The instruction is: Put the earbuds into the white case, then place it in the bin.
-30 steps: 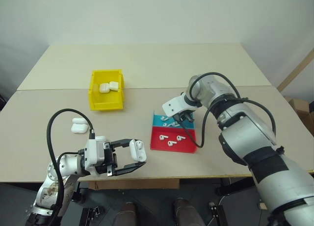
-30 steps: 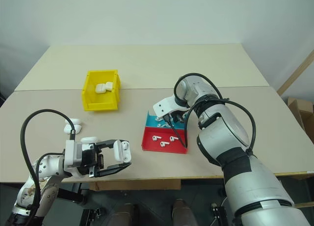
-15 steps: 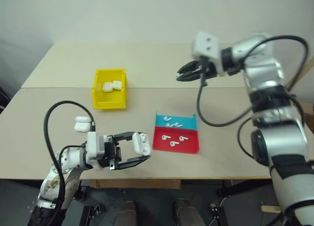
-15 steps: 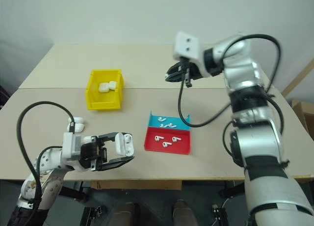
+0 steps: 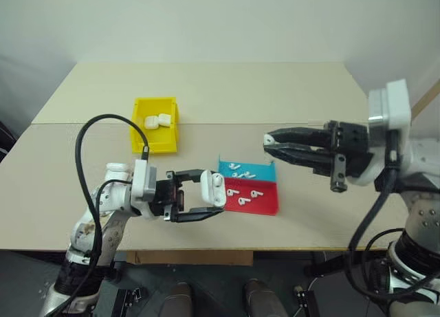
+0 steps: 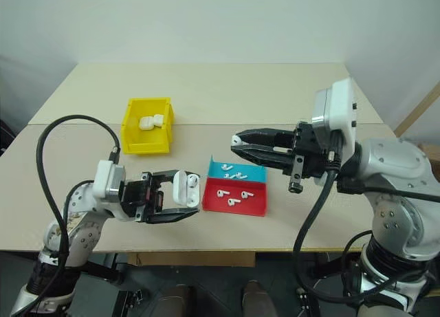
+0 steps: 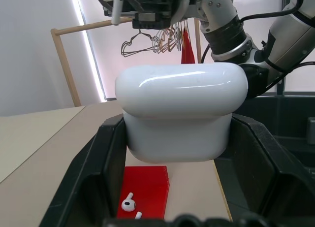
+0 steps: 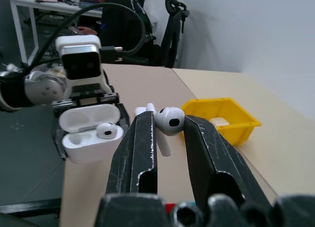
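Observation:
My left gripper (image 5: 212,193) is shut on the white case (image 5: 214,188), which hangs above the table with its lid open. In the right wrist view the open case (image 8: 91,133) holds one earbud (image 8: 107,131) in a socket. My right gripper (image 5: 269,139) points level toward the case from the right and is shut on a second earbud (image 8: 170,121). A gap separates that earbud from the case. Several more earbuds (image 5: 244,192) lie in the red and blue trays. The yellow bin (image 5: 155,144) stands at the back left with two white cases (image 5: 157,121) inside.
The red tray (image 5: 265,203) and blue tray (image 5: 261,172) lie side by side under the gap between my grippers. A spare white case (image 5: 117,168) rests on the table behind my left arm. A person (image 8: 123,20) sits at a desk beyond the table.
My right gripper has lifted off the trays with an earbud, swung up and back, and turned level to face the case. My left gripper has raised the case a little, toward the right.

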